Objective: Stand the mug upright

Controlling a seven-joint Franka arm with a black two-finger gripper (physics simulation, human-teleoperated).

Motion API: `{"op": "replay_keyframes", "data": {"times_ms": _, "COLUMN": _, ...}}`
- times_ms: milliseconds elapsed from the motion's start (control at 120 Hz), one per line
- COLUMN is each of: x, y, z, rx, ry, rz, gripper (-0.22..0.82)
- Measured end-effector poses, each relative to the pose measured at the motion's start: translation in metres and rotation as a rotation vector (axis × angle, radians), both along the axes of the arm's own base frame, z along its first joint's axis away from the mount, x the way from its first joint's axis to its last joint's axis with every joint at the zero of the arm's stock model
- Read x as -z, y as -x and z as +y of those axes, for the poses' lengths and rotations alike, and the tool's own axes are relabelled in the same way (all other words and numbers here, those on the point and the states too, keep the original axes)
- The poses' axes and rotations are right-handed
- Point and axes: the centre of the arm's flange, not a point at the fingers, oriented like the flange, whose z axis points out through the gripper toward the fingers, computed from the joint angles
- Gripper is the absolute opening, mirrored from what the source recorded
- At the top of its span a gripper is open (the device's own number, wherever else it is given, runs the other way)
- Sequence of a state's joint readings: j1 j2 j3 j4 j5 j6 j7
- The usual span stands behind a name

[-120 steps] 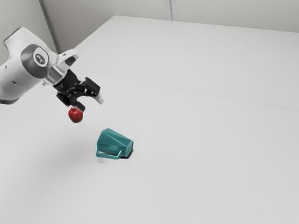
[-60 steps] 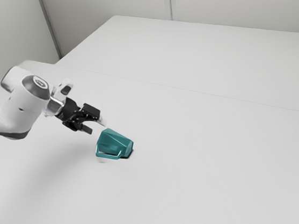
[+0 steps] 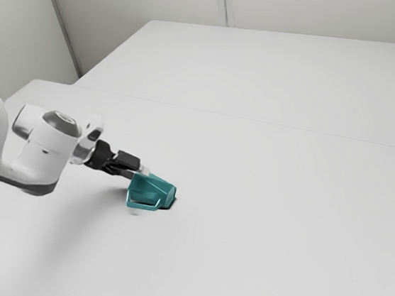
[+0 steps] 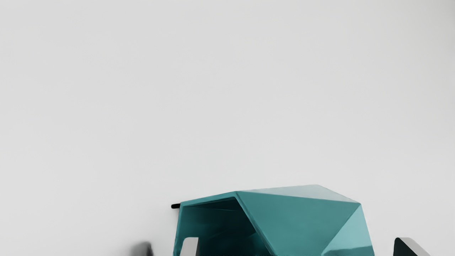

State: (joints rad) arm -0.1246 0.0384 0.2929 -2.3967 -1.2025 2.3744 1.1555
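Mug laid on its side, its mouth turned toward the arm's side, with the open gripper just beside it

The teal mug (image 3: 156,189) is seen tipped over on the table (image 3: 257,248), its base pointed toward the exterior view's right and its handle (image 3: 144,205) turned toward that camera. The gripper (image 3: 139,173) is held at the mouth end, on the exterior view's left; its fingers (image 4: 410,247) are spread wide and nothing is gripped. In the wrist view the long axis is lined up roughly with the finger gap, one fingertip being seen across the mouth, the other past the base; whether either is touched cannot be told. For uprighting, the mouth end would need to be raised over the base
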Motion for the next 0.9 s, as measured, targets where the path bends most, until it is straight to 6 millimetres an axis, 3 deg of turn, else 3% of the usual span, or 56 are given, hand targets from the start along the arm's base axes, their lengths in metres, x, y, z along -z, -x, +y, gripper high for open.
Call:
{"op": "replay_keyframes", "data": {"times_ms": 175, "x": 0.01, "y": 0.003, "z": -0.012, "rx": 0.055, "ry": -0.009, "rz": -0.035, "gripper": 0.59}}
{"op": "replay_keyframes", "data": {"times_ms": 400, "x": 0.004, "y": 0.001, "z": -0.013, "rx": 0.092, "ry": -0.024, "rz": -0.1, "gripper": 0.38}}
{"op": "replay_keyframes", "data": {"times_ms": 758, "x": -0.006, "y": -0.003, "z": -0.048, "rx": 0.184, "ry": -0.03, "rz": -0.172, "gripper": 0.26}}
{"op": "replay_keyframes", "data": {"times_ms": 900, "x": -0.01, "y": -0.004, "z": -0.058, "rx": 0.21, "ry": -0.035, "rz": -0.188, "gripper": 0.09}}
